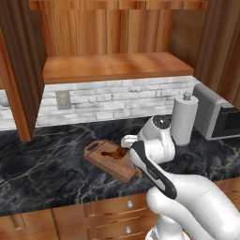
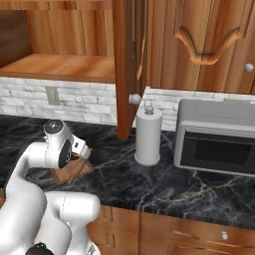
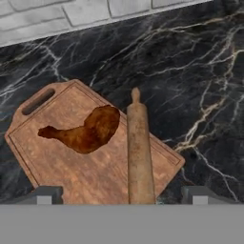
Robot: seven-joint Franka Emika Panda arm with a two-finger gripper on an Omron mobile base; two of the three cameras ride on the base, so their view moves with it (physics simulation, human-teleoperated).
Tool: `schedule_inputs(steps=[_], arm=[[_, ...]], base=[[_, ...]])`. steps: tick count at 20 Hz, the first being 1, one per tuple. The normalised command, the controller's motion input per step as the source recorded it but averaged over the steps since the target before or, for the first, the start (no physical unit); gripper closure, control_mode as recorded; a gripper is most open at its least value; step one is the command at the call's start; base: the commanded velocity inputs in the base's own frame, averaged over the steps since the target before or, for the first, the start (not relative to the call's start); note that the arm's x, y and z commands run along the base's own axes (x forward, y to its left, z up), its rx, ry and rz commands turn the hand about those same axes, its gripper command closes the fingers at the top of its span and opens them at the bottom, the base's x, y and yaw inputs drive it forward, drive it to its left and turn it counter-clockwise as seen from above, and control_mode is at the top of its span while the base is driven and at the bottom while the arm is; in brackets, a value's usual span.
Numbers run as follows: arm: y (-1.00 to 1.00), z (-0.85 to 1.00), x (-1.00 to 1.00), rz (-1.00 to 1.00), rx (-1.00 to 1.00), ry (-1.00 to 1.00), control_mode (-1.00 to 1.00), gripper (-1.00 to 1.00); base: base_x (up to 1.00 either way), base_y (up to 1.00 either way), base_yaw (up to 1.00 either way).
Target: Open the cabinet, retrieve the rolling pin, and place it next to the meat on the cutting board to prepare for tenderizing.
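Observation:
In the hand view the cutting board [image 3: 71, 162] lies on the black marble counter, its handle toward the upper left. The meat [image 3: 88, 129] rests on the middle of the board. The rolling pin [image 3: 139, 147] lies along the board's right side, just right of the meat and apart from it. My gripper [image 3: 123, 198] hovers above the pin's near end, open, with one fingertip on each side and nothing held. From the left base view the board [image 1: 103, 159] and meat [image 1: 115, 153] show beside my arm. The cabinet [image 1: 117, 65] stands open with a bare shelf, its door [image 2: 128, 64] swung out.
A paper towel roll [image 1: 184, 119] stands behind my arm, with a grey microwave [image 2: 216, 137] to its right. Another cabinet door [image 2: 209, 40] on the right is closed. Drawers [image 1: 126, 204] run below the counter's front edge. A wall outlet [image 1: 62, 99] sits on the brick backsplash.

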Motion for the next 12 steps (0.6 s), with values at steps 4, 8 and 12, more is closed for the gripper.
schedule_inputs(steps=[4,8,12], arm=[[0.0,0.63,-0.49,-0.02,0.0,-0.09,-1.0,-1.0],[0.0,0.71,-0.5,-0.03,0.0,-0.09,-1.0,-1.0],[0.0,0.73,-0.59,-0.04,0.0,-0.1,-1.0,-1.0]], base=[[0.0,0.0,0.0],[0.0,0.0,0.0],[0.0,0.0,0.0]])
